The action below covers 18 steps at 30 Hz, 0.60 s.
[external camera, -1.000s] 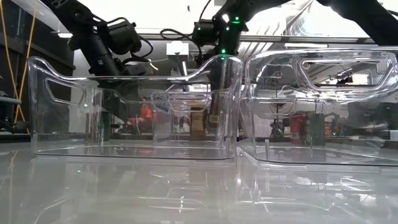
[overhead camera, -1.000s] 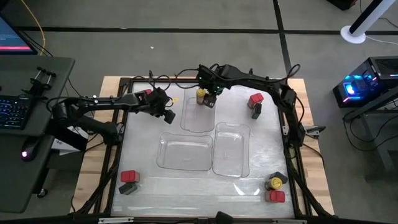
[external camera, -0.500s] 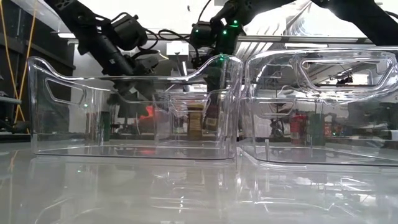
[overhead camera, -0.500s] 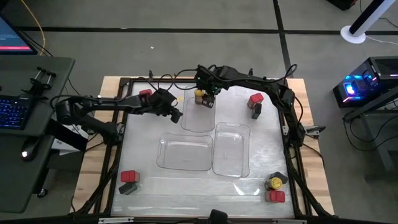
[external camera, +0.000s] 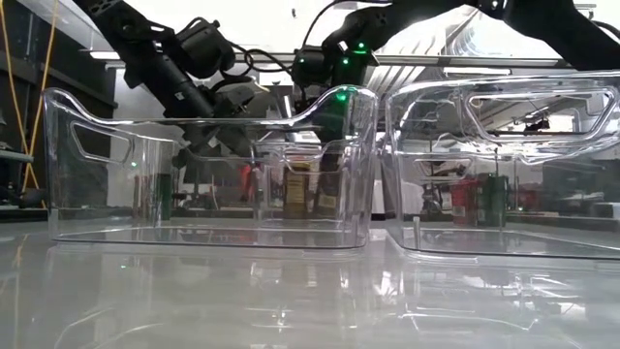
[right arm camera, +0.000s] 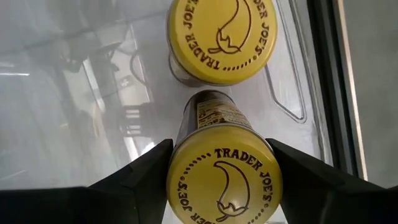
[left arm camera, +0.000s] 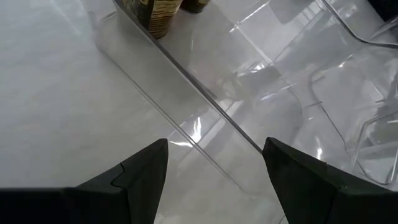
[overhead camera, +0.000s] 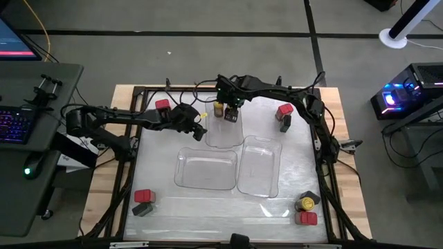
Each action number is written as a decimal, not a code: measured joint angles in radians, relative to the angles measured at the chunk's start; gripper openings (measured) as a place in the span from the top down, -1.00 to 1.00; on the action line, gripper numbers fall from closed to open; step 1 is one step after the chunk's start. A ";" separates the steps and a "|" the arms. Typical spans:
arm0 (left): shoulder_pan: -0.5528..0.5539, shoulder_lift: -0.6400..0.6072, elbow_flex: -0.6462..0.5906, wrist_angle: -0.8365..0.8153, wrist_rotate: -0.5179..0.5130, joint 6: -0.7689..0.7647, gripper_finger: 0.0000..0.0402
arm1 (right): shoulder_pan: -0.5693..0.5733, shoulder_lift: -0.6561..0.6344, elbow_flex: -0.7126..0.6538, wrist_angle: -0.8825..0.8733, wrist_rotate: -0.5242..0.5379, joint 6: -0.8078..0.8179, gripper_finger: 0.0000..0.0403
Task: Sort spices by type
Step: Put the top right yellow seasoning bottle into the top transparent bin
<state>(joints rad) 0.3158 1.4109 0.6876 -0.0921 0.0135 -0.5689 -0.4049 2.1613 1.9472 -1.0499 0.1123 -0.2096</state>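
In the high view my right gripper [overhead camera: 230, 111] stands over the clear far tray [overhead camera: 225, 135], shut on a yellow-lidded jar [right arm camera: 224, 180]. A second yellow-lidded jar [overhead camera: 219, 108] stands upright beside it in that tray, also seen in the right wrist view [right arm camera: 222, 37]. My left gripper [overhead camera: 197, 129] is open just left of the far tray, its fingers above the tray's left wall [left arm camera: 186, 81]. A red spice [overhead camera: 162, 105] stands on the table behind the left arm. Other spices stand far right [overhead camera: 284, 111], near left [overhead camera: 143, 197] and near right [overhead camera: 305, 205]. My right gripper holds the yellow-lidded jar at its lid rim [right arm camera: 177, 180], pinched between the two fingers [right arm camera: 134, 186], coming from above and pointing down. The jar stays upright inside the far tray [external camera: 327, 189]; whether its bottom rests on the tray floor I cannot tell.
Two more clear trays lie side by side mid-table, one on the left [overhead camera: 206, 169] and one on the right [overhead camera: 259, 166]. A red and a dark spice sit far right, a red and a dark one near left, and a yellow, a dark and a red one near right.
My left gripper has moved away from the red spice toward the table's right and near side, ending at the far tray's left wall. My right gripper has shifted slightly left over the far tray.
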 joint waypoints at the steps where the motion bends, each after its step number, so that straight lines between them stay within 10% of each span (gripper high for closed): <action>1: -0.002 0.000 0.000 -0.001 0.000 -0.004 -0.27 | 0.000 0.001 0.000 -0.004 0.000 0.000 -0.17; 18: -0.002 -0.001 0.000 -0.012 0.002 0.002 -0.27 | -0.001 0.001 0.002 0.017 0.000 -0.001 -0.20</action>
<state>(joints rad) 0.3134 1.4101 0.6872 -0.1037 0.0159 -0.5667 -0.4057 2.1620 1.9491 -1.0325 0.1127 -0.2104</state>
